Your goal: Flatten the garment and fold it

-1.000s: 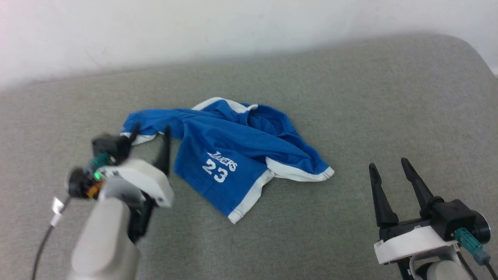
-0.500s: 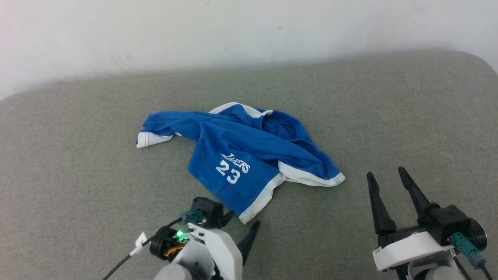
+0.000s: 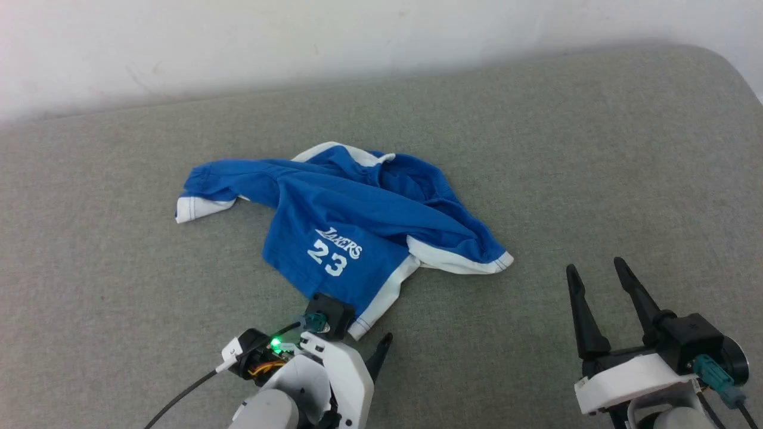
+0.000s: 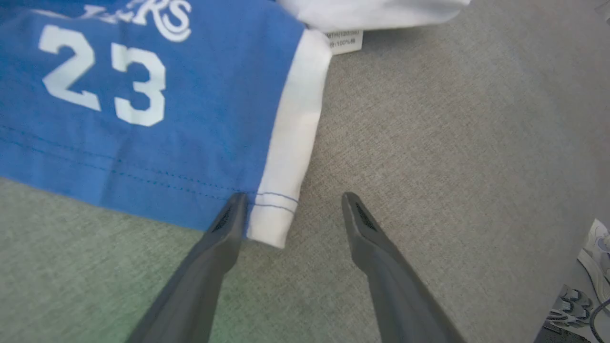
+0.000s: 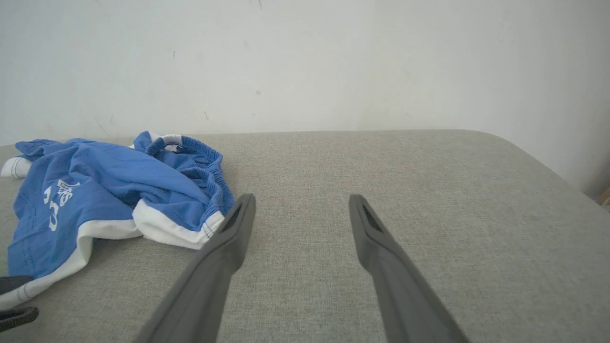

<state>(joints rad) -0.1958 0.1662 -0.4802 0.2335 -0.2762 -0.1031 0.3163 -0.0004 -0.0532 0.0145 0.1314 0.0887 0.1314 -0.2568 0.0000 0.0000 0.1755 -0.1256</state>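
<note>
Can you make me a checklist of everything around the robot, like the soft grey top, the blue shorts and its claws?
Surface: grey fabric top, smooth.
Job's things: garment, blue with white trim and a 23, crumpled, not yet flat.
Clutter: nothing seen.
Grippers: left gripper open, tips at the garment's near white corner; right gripper open, apart from it.
Cables: black cable at the left wrist.
Surroundings: white wall behind; white and grey equipment past the surface's edge.

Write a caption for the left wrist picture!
Open left end effector poised at the white-trimmed corner of the blue garment.
</note>
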